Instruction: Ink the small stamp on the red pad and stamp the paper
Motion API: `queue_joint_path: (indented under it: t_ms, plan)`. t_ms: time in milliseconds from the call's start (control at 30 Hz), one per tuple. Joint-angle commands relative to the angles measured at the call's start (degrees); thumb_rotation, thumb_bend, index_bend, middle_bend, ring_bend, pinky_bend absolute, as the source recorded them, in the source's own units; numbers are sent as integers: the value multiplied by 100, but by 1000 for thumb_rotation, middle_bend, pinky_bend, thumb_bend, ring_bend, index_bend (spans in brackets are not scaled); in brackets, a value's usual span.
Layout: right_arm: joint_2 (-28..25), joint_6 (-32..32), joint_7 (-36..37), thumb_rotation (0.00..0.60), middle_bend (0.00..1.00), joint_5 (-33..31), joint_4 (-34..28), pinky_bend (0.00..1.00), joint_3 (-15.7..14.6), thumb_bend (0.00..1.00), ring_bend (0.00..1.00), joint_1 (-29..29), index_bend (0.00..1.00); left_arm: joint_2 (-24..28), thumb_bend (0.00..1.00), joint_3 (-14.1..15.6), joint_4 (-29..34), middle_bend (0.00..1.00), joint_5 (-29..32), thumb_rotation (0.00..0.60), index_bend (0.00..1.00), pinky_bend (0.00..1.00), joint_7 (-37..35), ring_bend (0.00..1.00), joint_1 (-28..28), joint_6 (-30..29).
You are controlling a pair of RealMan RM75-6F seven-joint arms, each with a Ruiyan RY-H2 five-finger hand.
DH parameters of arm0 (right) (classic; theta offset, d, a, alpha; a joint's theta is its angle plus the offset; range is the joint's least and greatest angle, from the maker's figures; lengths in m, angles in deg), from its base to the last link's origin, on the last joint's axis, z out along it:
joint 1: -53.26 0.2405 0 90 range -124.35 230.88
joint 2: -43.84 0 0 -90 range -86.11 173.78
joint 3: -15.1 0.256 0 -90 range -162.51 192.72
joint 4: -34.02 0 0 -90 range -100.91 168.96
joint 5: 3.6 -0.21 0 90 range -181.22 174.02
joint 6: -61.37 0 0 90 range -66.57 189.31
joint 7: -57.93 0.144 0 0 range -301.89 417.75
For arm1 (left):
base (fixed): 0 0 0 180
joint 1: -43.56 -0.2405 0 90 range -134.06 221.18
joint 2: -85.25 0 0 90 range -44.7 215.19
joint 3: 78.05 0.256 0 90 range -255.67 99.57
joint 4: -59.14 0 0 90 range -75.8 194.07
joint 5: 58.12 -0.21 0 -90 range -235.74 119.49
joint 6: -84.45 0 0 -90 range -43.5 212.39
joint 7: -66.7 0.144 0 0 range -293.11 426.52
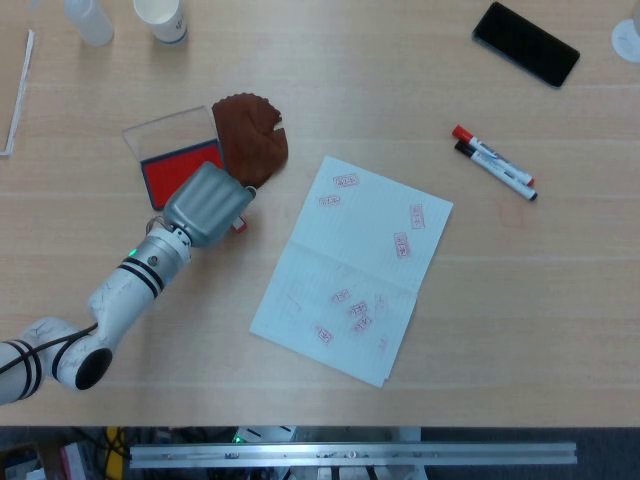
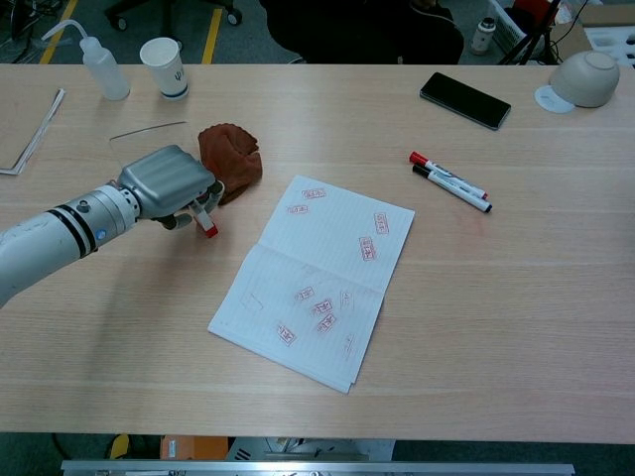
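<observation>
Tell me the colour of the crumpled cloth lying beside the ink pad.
The crumpled cloth is reddish brown, clearest in the head view.

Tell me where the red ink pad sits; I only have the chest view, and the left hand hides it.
Observer: In the head view the red ink pad lies just beyond the left hand, beside the brown cloth.
Reviewer: Is its lid on?
Observer: No. A clear lid lies open at the pad's far edge.
Reviewer: Is the small stamp over the pad?
Observer: No. The small stamp shows only its red end, off the pad, on the side toward the paper.
</observation>
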Motion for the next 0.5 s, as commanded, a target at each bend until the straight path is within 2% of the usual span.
queue_joint_path:
  t_ms: [33, 500]
  plan:
    - [0, 2, 1, 600, 314, 0, 1, 242, 1, 186, 193, -1, 246, -10, 296, 7, -18, 1000, -20, 600, 518, 1000, -22, 1000, 1, -10]
    - [-8, 27, 13, 600, 314, 5, -10, 242, 12, 186, 193, -11, 246, 101, 310, 35, 47, 1000, -116, 600, 535, 1000, -90, 1000, -10, -82]
